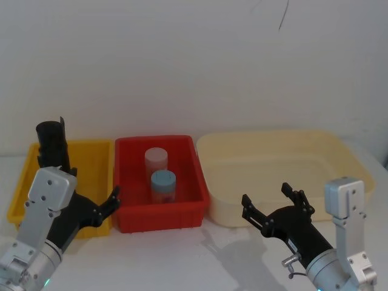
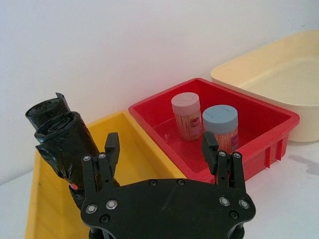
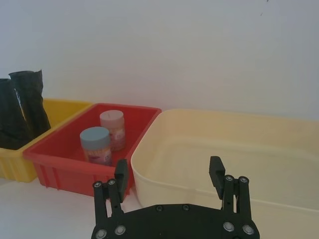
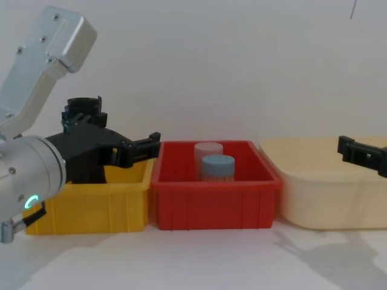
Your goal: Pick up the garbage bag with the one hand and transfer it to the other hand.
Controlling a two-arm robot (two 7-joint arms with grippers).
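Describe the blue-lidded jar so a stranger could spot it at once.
Three bins stand in a row; go to the red bin in the middle. Of the two jars in it, the blue-lidded jar is the one nearer the robot, in front of the pink-lidded jar.

Left bin [image 1: 97, 154], middle bin [image 1: 182, 218], right bin [image 1: 273, 163]: set in a row.
Garbage bag [image 1: 51, 140] stood in left; front jar [image 1: 162, 187], rear jar [image 1: 156, 159] placed in middle.
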